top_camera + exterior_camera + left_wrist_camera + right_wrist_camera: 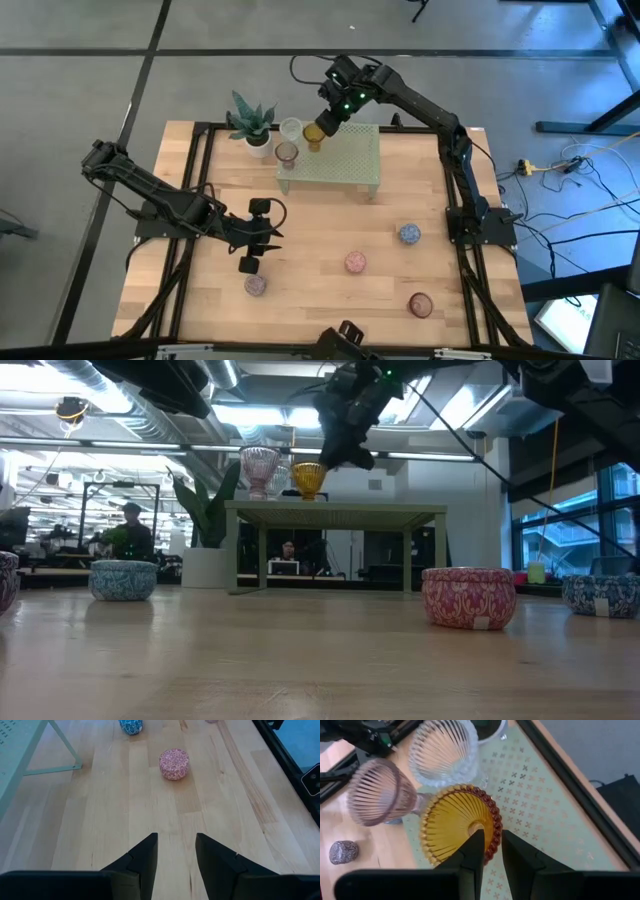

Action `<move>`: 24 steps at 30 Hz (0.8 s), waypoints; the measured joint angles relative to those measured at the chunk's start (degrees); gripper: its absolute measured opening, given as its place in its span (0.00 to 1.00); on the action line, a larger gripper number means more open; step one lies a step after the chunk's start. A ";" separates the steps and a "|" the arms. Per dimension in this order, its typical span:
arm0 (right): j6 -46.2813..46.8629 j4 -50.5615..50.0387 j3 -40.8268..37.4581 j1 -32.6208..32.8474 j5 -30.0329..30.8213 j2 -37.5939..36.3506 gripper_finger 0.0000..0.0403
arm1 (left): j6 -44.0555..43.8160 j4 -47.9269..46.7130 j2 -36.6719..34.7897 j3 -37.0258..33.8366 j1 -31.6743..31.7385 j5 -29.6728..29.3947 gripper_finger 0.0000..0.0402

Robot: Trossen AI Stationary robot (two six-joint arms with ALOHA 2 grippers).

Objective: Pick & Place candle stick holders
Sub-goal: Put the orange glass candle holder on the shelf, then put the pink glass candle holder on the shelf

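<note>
Candle holders sit in two groups: three ribbed glass cups on the green stand and patterned round ones on the table. The right gripper is over the stand's far left corner, its fingers nearly closed on the rim of the amber cup, one finger inside the bowl and one outside. That cup's foot rests on the stand. Just beside it stand the mauve cup and the clear cup; the clear one is cut off at the frame's edge in the right wrist view, and in the low view it is mostly hidden behind the mauve one. A plant stands at the table's far left corner. The left gripper hovers near the table's left edge, jaws partly apart with nothing between them. Ahead of it lie the pink holder and the blue holder, cut off at the edge. A brownish holder is near the front right corner, and another pinkish holder sits near the front left.
</note>
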 joint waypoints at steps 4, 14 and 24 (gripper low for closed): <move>-0.83 -0.05 0.00 -0.15 0.04 -2.13 0.17 | 0.00 0.00 0.00 0.01 0.00 0.01 0.32; -1.11 -8.88 0.00 1.94 -1.31 -9.48 0.17 | -0.32 0.07 0.00 0.00 0.01 -0.47 0.32; -3.39 -22.26 -1.51 14.57 6.27 -18.82 0.17 | -2.81 0.96 -0.01 0.00 0.00 -2.22 0.32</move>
